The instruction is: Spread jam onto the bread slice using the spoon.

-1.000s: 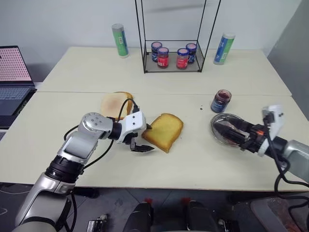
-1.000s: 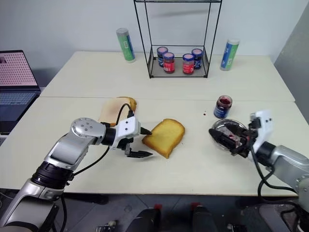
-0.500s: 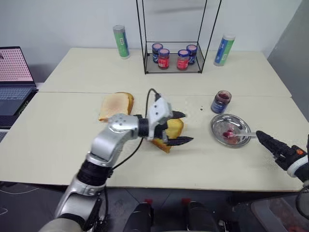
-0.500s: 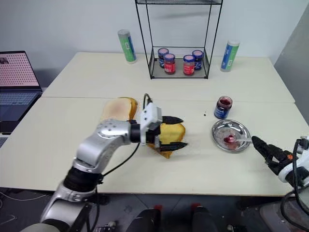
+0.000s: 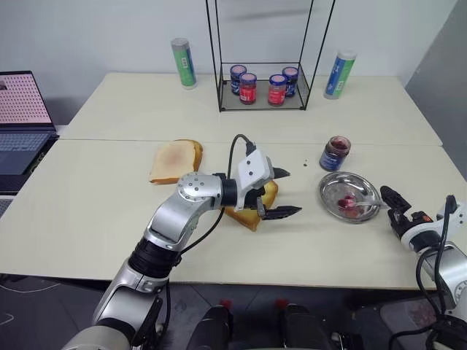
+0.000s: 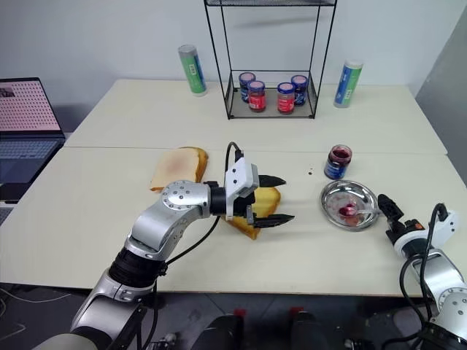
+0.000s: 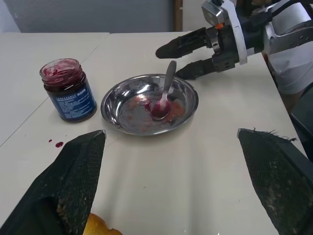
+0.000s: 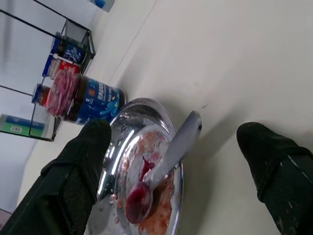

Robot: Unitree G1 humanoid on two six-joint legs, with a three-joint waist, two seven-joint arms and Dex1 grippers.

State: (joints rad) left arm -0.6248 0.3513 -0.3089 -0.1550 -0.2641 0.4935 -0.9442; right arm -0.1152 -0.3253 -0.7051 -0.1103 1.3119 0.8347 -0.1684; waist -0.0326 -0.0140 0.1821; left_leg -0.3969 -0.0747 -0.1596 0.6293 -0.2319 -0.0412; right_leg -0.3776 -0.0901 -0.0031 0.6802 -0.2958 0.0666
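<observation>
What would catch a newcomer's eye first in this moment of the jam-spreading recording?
The left gripper hangs open over the golden bread slice at the table's middle, both fingers well above it. To the right, the jam-smeared spoon lies in the round steel dish, with the right gripper open just beyond its handle. The open jam jar stands beside the dish.

Spoon [image 7: 164, 96] resting in the steel dish [image 7: 122, 98], ahead of the wide-open left end effector [image 7: 171, 186].
The jam [image 7: 68, 90] jar stands beside the dish; the right end effector [image 7: 188, 56], fingers apart, hovers beyond the spoon's handle.
</observation>
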